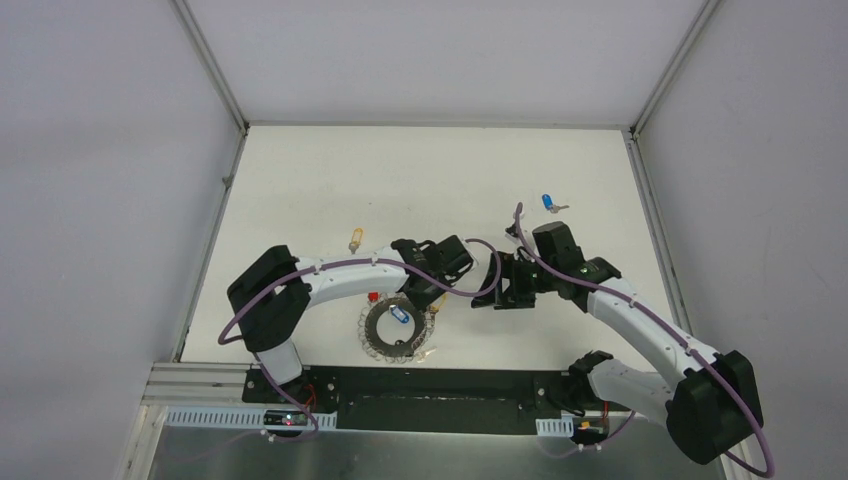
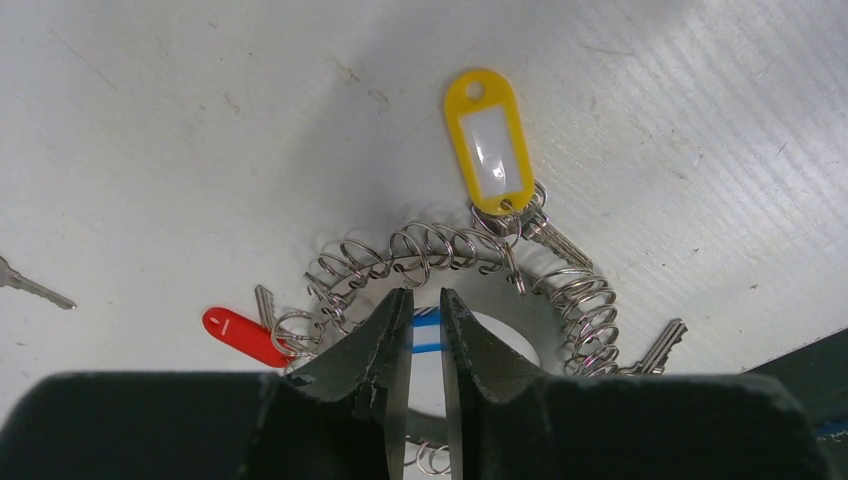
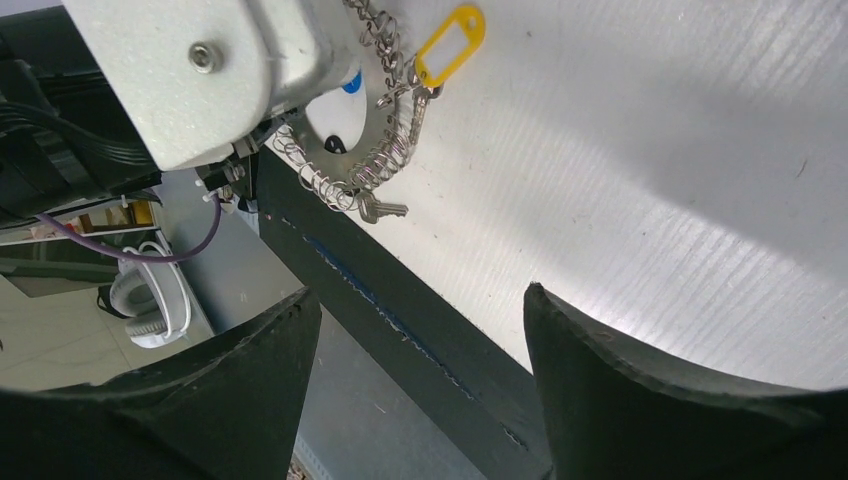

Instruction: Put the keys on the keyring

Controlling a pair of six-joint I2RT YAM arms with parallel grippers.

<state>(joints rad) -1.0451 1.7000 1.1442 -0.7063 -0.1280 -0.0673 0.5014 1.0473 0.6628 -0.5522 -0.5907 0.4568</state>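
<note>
The keyring (image 1: 393,332) (image 2: 420,245), a coiled grey wire ring, lies near the table's front edge. A yellow-tagged key (image 2: 490,140) (image 1: 438,303) and a red-tagged key (image 2: 240,335) (image 1: 373,296) hang on its coils. A blue-tagged key (image 1: 400,315) (image 2: 427,335) lies in the hollow centre. My left gripper (image 1: 425,300) (image 2: 425,293) hovers right over it, jaws a narrow gap apart, the blue stripes showing through the gap. My right gripper (image 1: 492,288) (image 3: 420,290) is wide open and holds nothing, to the right of the ring. The right wrist view shows the keyring (image 3: 385,165) at the upper left.
An orange-headed key (image 1: 354,240) lies loose behind the left arm, and a blue-headed key (image 1: 549,203) lies at the back right. A bare silver key (image 2: 30,285) rests at the front right of the ring. The black front strip (image 3: 420,320) marks the table edge.
</note>
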